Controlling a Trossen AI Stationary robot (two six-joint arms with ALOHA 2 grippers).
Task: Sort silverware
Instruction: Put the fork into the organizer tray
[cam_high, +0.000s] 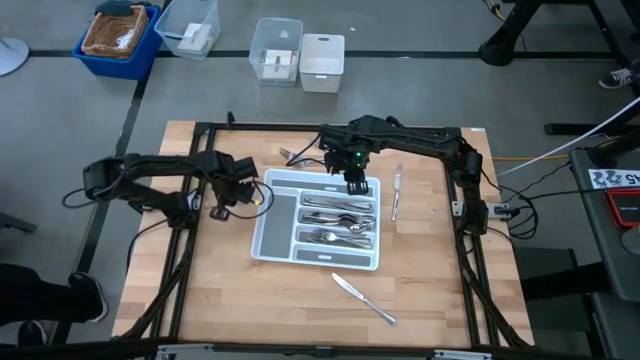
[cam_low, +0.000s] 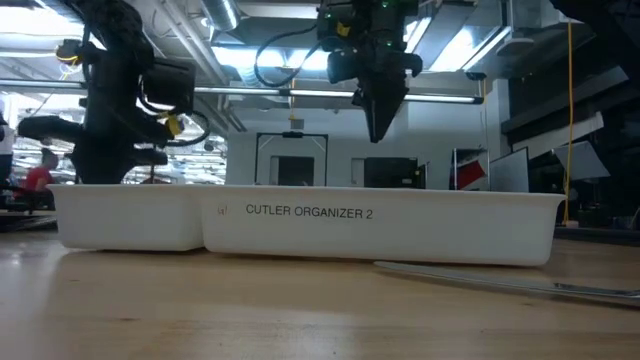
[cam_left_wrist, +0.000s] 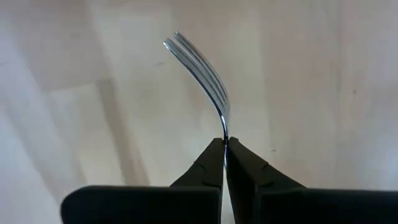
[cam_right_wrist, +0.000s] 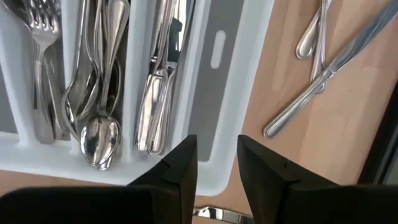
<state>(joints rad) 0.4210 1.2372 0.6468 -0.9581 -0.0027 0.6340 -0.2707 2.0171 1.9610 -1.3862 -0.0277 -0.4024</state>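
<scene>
Left tool pinches a fork above the table; right tool hangs spread over the white tray.

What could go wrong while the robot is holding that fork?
The left gripper pinches the fork only at its thin neck, so it might swivel or slip out before it gets to the white tray.

The fork and spoon slots already look crowded, so another piece might land crooked.

The right gripper hangs open over the tray's far end, so the two arms could bump if the left one comes across.
</scene>
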